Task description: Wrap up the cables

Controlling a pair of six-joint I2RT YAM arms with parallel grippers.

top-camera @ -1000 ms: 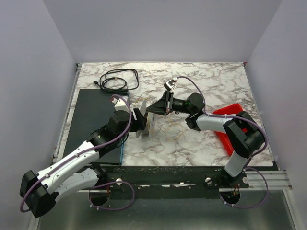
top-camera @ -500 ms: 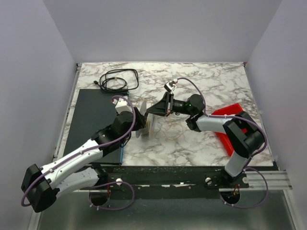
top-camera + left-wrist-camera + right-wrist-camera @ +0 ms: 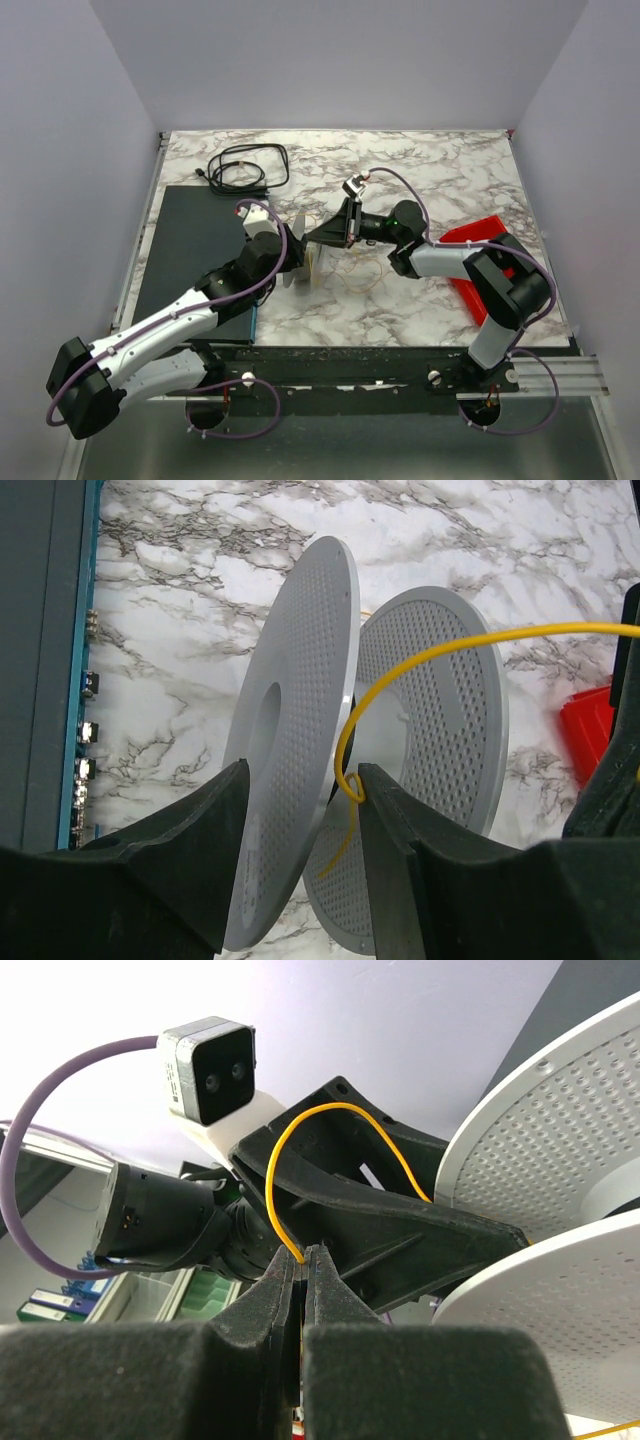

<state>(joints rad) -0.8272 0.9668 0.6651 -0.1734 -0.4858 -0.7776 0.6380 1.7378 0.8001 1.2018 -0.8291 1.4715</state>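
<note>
**Hazards, near to far**
- Left gripper (image 3: 304, 772): its dark jaws straddle the near flange of the spool (image 3: 300, 660) and appear to grip it by the rim alone. The disc sits tilted across the gap, so judged from this it could pivot or slip out if the line is pulled hard.
- Cable (image 3: 400, 665): it runs from the slot between the two flanges, arches over, and ends in the right gripper (image 3: 303, 1260). A short tail hangs beside the left gripper's right finger (image 3: 390, 820) and could be trapped there. Tension off the slot's line could lift a turn over the rim.
- Right gripper: the fingers are pressed together on the cable. So fine a strand might slide through the pads or kink at the pinch.
- Slack: faint loops lie on the table (image 3: 430, 170) just past the spool and may snag or knot.

**Materials and shapes, near to far**
- Jaws: matte black, blunt, wedge-shaped.
- Spool: two thin, round, pale grey discs, finely perforated, with a centre hole.
- Cable: yellow, thread-thin, springy enough to hold an arc.
- Table: glossy, white marble with grey veins.
- Mat (image 3: 190, 240): dark, flat, left side.
- Tray (image 3: 480, 250): red plastic, right side.
- Cord (image 3: 245, 165): thicker, black, coiled at the far left.
</note>
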